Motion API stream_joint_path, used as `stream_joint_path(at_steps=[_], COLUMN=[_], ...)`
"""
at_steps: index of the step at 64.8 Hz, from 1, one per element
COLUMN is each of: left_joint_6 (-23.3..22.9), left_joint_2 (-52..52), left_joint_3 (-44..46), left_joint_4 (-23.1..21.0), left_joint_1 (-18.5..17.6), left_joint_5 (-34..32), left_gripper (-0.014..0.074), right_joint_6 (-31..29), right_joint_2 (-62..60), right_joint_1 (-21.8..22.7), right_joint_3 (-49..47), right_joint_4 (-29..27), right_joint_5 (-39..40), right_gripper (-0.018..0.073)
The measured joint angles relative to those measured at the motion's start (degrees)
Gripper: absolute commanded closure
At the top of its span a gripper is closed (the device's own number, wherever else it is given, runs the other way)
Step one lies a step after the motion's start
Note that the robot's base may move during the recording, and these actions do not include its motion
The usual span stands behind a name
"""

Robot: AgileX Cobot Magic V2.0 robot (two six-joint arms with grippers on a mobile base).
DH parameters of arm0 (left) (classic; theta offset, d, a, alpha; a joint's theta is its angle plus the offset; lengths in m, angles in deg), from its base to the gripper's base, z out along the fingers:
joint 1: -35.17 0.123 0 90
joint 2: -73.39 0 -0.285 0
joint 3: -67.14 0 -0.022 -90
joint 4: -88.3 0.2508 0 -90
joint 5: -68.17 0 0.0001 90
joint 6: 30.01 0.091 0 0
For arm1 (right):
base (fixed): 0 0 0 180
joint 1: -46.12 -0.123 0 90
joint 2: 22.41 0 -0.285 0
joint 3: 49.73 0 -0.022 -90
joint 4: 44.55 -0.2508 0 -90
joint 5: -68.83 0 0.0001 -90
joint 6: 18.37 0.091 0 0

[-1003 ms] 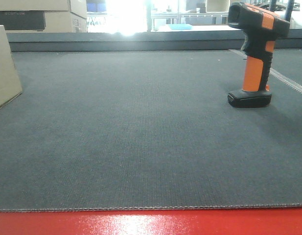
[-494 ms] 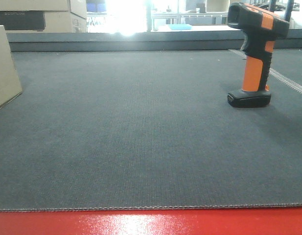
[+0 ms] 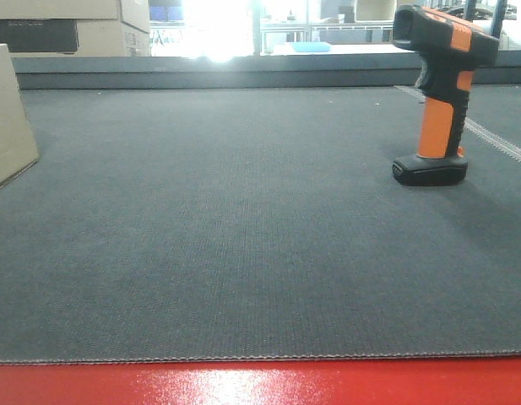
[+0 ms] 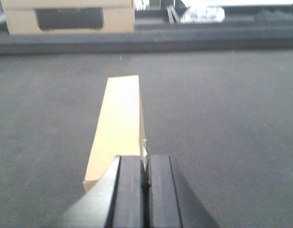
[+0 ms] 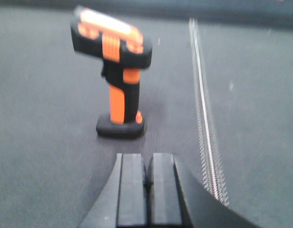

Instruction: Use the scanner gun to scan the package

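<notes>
The package (image 3: 7, 118), a plain tan cardboard box, stands at the far left edge of the front view, partly cut off. In the left wrist view the package (image 4: 118, 118) lies just ahead and slightly left of my left gripper (image 4: 145, 161), whose jaws are pressed together with nothing between them. A small white label edge shows at the box's near right corner. The scanner gun (image 3: 442, 93) stands upright on its flat black foot at the right. In the right wrist view the scanner gun (image 5: 118, 71) is ahead and a little left of my shut right gripper (image 5: 149, 159), apart from it.
Dark grey matting (image 3: 243, 236) covers the table, with a red front edge (image 3: 260, 384). A pale stitched seam (image 5: 205, 118) runs right of the scanner. A carton with a black front (image 4: 70, 19) sits beyond the far edge. Neither arm shows in the front view.
</notes>
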Motion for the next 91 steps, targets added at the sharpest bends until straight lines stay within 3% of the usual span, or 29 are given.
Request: stream_joint_path(at_steps=[17, 72, 79, 85, 91], left_joint_6=[0.00, 0.11, -1.24, -8.01, -10.77], left_joint_2=[7.47, 7.77, 8.13, 10.55, 14.69], left_joint_3=[-1.85, -1.85, -1.99, -3.92, -7.71], left_joint_4=[0.00, 0.00, 3.84, 9.56, 11.59], left_joint_1=[0.00, 0.00, 0.00, 0.00, 0.00], left_joint_5=[-1.09, -1.19, -1.19, -1.19, -1.49], left_gripper=[0.0708, 0.0708, 0.0708, 0.0708, 0.0708], right_joint_6=[0.00, 0.00, 0.00, 0.00, 0.00], right_joint_2=[-10.09, -10.45, -10.45, -10.45, -10.45], right_joint_1=[0.00, 0.00, 0.00, 0.00, 0.00], right_joint_3=[0.60, 0.60, 0.60, 0.60, 0.60], right_joint_4=[0.00, 0.10, 0.10, 0.10, 0.10], right_joint_5=[0.00, 0.00, 0.00, 0.00, 0.00], right_gripper=[0.0718, 0.0718, 0.0718, 0.0718, 0.0718])
